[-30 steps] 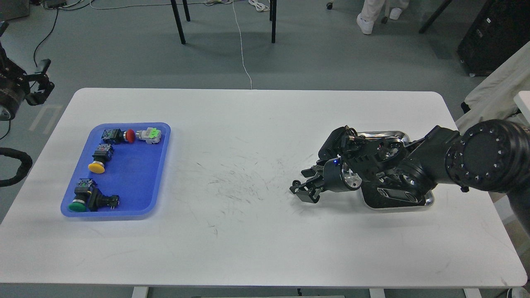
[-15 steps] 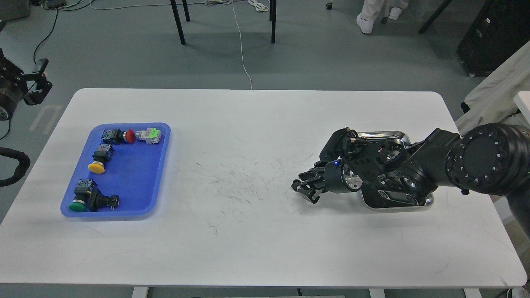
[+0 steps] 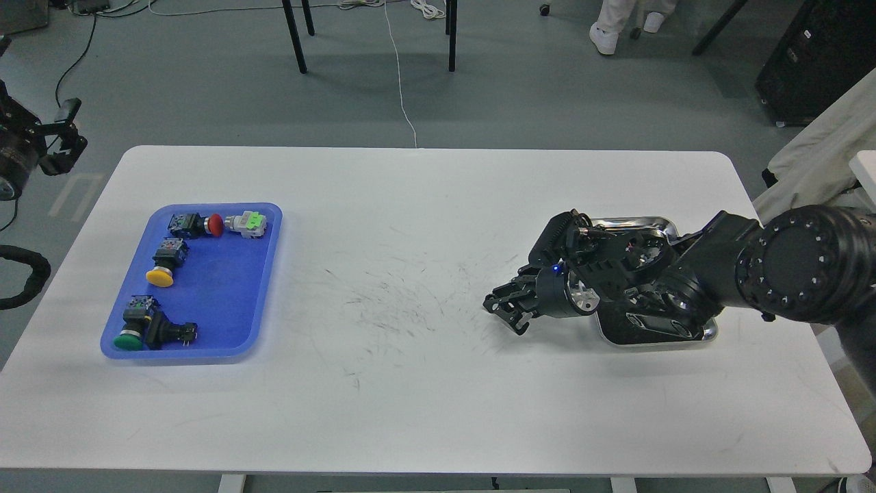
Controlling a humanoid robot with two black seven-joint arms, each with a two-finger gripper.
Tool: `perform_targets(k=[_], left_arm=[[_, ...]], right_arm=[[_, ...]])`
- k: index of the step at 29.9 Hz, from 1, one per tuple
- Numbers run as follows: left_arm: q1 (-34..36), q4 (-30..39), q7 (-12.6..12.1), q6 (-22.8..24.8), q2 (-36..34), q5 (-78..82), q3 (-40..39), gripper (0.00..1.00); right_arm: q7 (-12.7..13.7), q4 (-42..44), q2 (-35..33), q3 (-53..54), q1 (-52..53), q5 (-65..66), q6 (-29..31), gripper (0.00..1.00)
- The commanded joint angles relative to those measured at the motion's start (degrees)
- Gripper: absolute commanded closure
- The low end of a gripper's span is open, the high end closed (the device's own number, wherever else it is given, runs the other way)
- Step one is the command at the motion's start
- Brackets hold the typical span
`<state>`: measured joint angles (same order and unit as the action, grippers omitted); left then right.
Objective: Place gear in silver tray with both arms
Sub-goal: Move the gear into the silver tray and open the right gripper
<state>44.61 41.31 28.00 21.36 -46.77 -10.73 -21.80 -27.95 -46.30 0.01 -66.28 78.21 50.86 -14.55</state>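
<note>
The silver tray (image 3: 633, 222) lies on the right of the white table, and my right arm hides most of it. My right gripper (image 3: 504, 309) hovers low over the bare table just left of the tray. Its fingers are nearly shut with nothing between them. My left gripper (image 3: 60, 135) is off the table beyond its far left corner, open and empty. Several push-button switch parts, with a red cap (image 3: 215, 224), a yellow cap (image 3: 159, 276) and a green cap (image 3: 126, 340), lie in the blue plastic tray (image 3: 226, 301) on the left.
The table's middle (image 3: 390, 301) carries dark scuff marks. A cable (image 3: 400, 89) and chair legs (image 3: 295, 41) are on the floor behind the table. A person's feet (image 3: 606, 38) are at the far back.
My right gripper has stayed almost in place, its fingers closer together than a second ago. My left gripper has stayed still at the left edge.
</note>
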Motion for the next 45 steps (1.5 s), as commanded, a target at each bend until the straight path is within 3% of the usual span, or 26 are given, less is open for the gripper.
perform_targets(k=[1,11,17,29,45], left_arm=[[-0.13,0.0,0.0,-0.01,-0.08,0.0,0.09,0.01],[-0.4,0.0,0.0,-0.27,0.1,0.0,0.44,0.01],[-0.48,0.0,0.0,-0.36,0.45,0.0,0.71,0.01],[-0.48,-0.09,0.0,-0.45,0.8,0.09,0.71,0.01],[-1.63,0.0,0.0,-0.36,0.71,0.35,0.8,0.01]], right_arm=[[-0.05,-0.01,-0.01,0.09,3.16,-0.76,1.02,0.99],[-0.05,-2.65,-0.44,1.32,14.94,-2.26,10.86,0.99],[-0.05,-7.21,-9.92,0.8,18.02,-1.29,13.85,0.99],[-0.05,-18.46,-24.7,0.71,20.49,11.7,14.82,0.99],[-0.05,-17.86,-33.41,1.15,12.15,21.74,14.47,0.99]])
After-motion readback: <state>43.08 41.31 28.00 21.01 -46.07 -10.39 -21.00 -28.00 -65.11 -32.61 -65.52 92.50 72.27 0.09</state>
